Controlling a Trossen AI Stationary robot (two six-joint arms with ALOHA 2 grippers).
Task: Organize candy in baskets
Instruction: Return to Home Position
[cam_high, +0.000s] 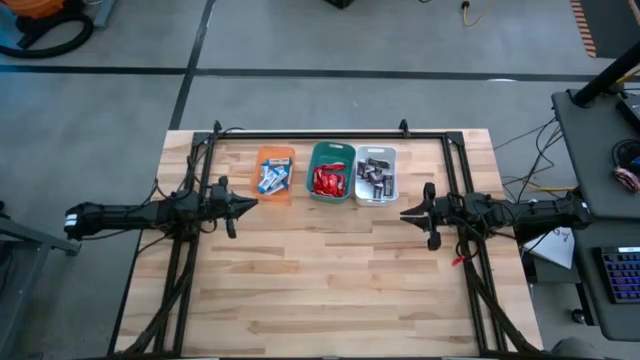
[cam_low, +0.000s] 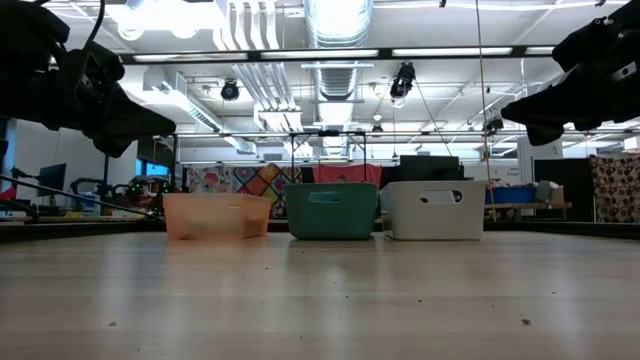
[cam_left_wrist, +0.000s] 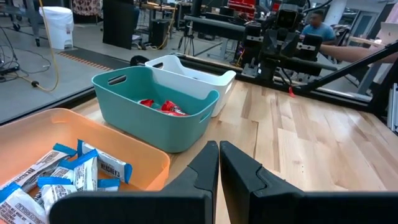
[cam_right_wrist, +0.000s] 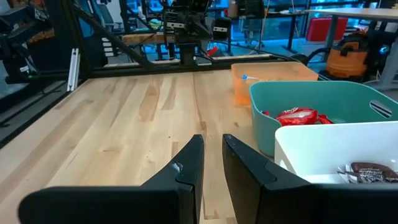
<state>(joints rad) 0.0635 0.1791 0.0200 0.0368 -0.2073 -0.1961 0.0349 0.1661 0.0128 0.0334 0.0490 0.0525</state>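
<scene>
Left tool (cam_high: 251, 203): closed, empty, just beside orange bin (cam_high: 276, 150); right tool (cam_high: 405, 213): barely parted, empty; risk: withdrawal sideswipe shoves bin, spilling candy (cam_high: 272, 178)

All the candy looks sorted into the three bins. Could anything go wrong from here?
Two things, perhaps. The left end effector hangs close to the orange bin; a swing that way might knock it and spill the blue-and-white candy. The right end effector is equally near the white bin, which seems to rest unfastened on the table and could slide if clipped.
</scene>
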